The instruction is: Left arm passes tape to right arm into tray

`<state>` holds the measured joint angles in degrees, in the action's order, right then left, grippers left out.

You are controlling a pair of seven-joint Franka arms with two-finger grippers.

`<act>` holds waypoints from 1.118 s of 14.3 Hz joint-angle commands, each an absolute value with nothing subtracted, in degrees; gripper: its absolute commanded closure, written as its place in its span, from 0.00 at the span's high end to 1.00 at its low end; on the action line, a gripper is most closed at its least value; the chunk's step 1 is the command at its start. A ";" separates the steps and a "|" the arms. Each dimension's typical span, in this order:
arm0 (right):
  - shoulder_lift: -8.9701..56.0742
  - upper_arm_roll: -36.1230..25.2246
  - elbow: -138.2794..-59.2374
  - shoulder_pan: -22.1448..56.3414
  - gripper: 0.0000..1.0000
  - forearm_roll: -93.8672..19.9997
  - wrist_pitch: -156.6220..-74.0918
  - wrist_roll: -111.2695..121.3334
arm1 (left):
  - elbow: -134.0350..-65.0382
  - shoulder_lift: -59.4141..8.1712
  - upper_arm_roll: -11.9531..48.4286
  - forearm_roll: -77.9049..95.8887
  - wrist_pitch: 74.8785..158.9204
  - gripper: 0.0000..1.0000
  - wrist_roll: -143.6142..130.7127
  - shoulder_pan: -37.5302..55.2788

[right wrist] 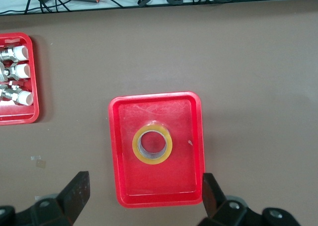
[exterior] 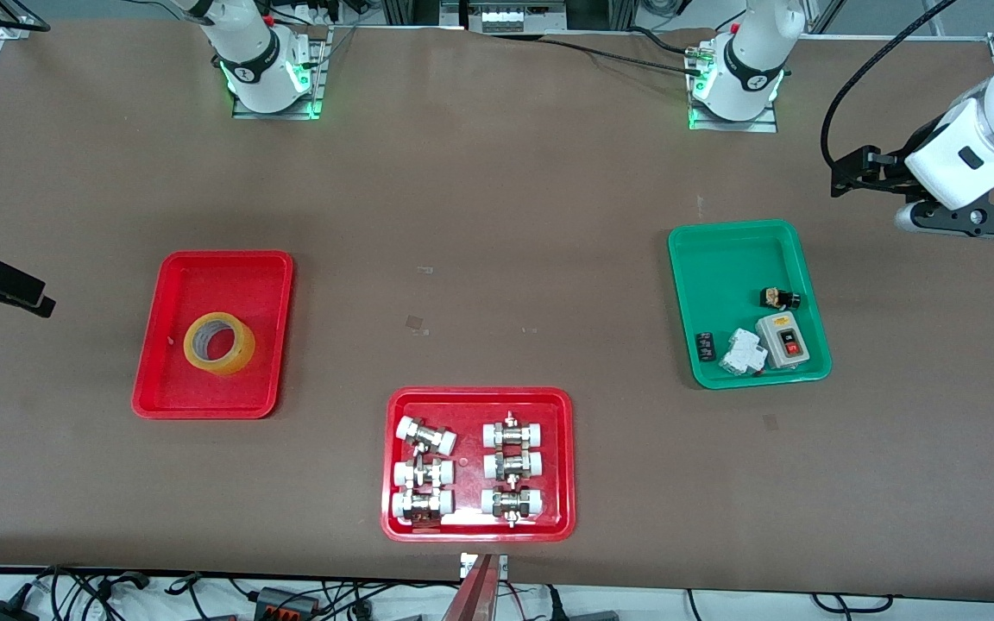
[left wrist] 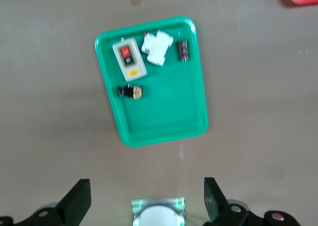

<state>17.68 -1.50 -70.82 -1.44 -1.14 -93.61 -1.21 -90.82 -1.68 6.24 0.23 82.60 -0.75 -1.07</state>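
The yellow tape (exterior: 219, 342) lies flat in the plain red tray (exterior: 225, 255) toward the right arm's end of the table. In the right wrist view the tape (right wrist: 152, 145) sits near the middle of the tray (right wrist: 156, 95). My right gripper (right wrist: 144, 179) is open and empty, up in the air over the tray's edge; in the front view it (exterior: 31, 297) shows only partly at the picture's edge. My left gripper (exterior: 851, 171) is raised over bare table beside the green tray (exterior: 730, 227), and it (left wrist: 146, 184) is open and empty.
The green tray (left wrist: 149, 139) holds a switch box (exterior: 782, 341), a white breaker (exterior: 743, 352) and small black parts. A red tray of metal fittings (exterior: 480, 393) stands near the front camera, midway along the table. Cables hang along the table's front edge.
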 commanded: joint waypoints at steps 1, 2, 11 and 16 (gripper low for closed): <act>13.81 0.09 -76.36 -1.85 1.00 1.67 -95.01 -1.05 | -92.20 -0.79 6.50 0.88 85.60 1.00 -0.62 -1.41; 12.41 0.17 -78.20 -1.93 1.00 1.67 -95.44 -0.79 | -92.37 -0.62 6.50 0.88 85.08 1.00 -0.62 -1.41; -1.41 0.44 -97.04 -1.85 1.00 1.58 -94.42 0.97 | -92.46 -0.53 6.50 0.88 83.76 1.00 -0.62 -1.41; -1.49 0.00 -96.24 -2.02 1.00 0.88 -95.62 0.79 | -92.46 -0.53 6.50 0.88 83.85 1.00 -0.61 -1.41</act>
<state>-0.64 -0.36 -95.41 -1.51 0.64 -95.24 0.01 -91.58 -1.68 6.24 0.24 84.10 -0.74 -1.07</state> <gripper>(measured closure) 0.000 0.000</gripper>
